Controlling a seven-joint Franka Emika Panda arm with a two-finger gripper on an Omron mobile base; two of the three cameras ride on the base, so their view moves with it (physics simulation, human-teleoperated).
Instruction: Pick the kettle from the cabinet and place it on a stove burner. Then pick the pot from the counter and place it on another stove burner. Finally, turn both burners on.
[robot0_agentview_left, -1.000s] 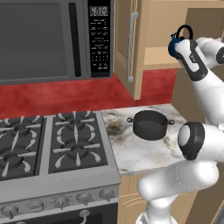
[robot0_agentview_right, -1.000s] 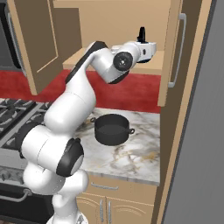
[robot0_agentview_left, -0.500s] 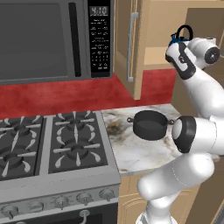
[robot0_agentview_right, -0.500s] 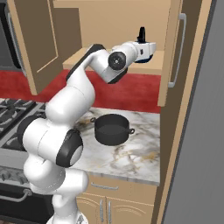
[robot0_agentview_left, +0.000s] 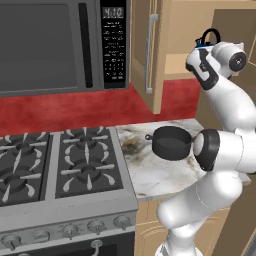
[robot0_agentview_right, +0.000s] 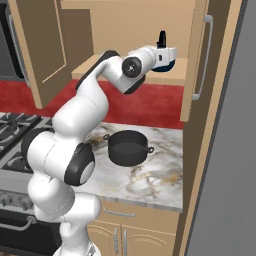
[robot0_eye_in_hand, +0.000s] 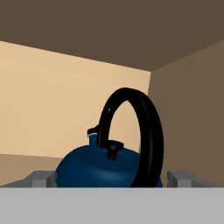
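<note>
The claw (robot0_eye_in_hand: 111, 177) is spread wide inside the open cabinet (robot0_agentview_right: 130, 30), with one finger (robot0_eye_in_hand: 41, 178) on either side of the kettle (robot0_eye_in_hand: 107, 168) and nothing clamped between them; from the hand view the blue body sits right between the tips, though I cannot tell whether they touch it. The kettle stands upright on the cabinet shelf, its black arched handle rising over the lid knob, near the right inner wall. In the right base view the arm reaches up from the base to the shelf, the hand level with the kettle. Below, the dark pot (robot0_agentview_left: 171, 142) rests on the marble table (robot0_agentview_left: 150, 175), just right of the stove (robot0_agentview_left: 60, 200), whose burners (robot0_agentview_left: 86, 170) carry bare black grates. A microwave (robot0_agentview_left: 65, 45) hangs above the stove, left of the cabinet door.
</note>
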